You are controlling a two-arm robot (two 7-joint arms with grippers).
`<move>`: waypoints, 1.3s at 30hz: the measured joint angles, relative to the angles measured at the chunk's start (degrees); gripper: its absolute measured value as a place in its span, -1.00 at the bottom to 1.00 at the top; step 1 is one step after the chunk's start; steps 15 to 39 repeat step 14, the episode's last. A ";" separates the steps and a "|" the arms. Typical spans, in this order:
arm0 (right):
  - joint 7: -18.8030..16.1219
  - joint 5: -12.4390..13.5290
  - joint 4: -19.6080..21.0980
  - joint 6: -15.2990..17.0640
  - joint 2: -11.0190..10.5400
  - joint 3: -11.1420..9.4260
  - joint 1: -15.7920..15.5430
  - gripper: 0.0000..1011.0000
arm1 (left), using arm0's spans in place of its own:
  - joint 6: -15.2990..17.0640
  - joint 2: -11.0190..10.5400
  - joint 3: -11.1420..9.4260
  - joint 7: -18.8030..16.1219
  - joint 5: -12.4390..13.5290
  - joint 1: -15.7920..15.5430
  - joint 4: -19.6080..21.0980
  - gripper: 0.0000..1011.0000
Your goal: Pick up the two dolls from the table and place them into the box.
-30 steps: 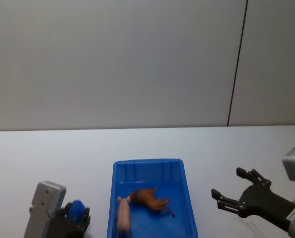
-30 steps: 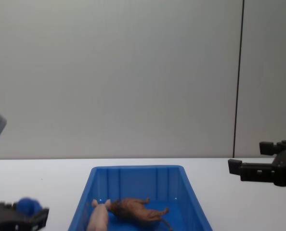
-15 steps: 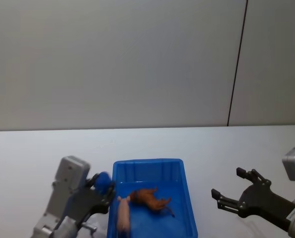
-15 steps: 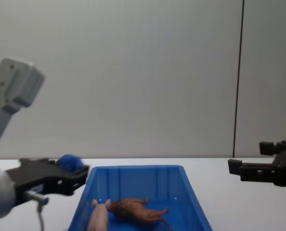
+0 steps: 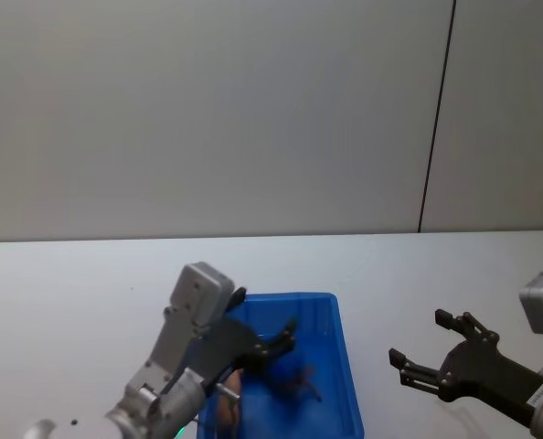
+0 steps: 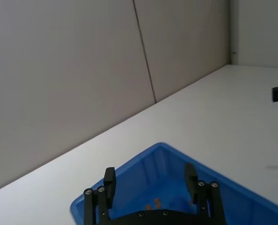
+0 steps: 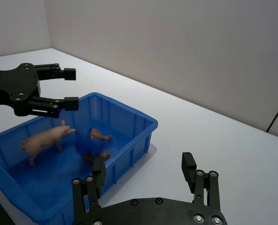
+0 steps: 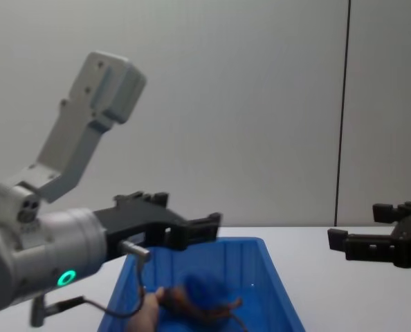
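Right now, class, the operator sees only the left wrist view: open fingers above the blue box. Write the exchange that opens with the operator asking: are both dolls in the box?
Observer: Yes for the first. The pink pig is inside the box, below the open left gripper.
Operator: And the brown one?
Observer: The brown doll is in the box too, next to the pig, and a small blue object partly hides it.
Operator: Where is the other arm?
Observer: The right gripper hovers open over the table, to the right of the box.
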State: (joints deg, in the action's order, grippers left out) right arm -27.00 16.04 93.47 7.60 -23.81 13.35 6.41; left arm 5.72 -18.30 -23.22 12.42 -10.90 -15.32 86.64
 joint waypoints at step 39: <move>0.00 0.00 0.00 0.00 0.00 0.00 0.00 0.98 | -6.30 0.35 0.05 4.76 0.38 -1.09 -0.13 0.98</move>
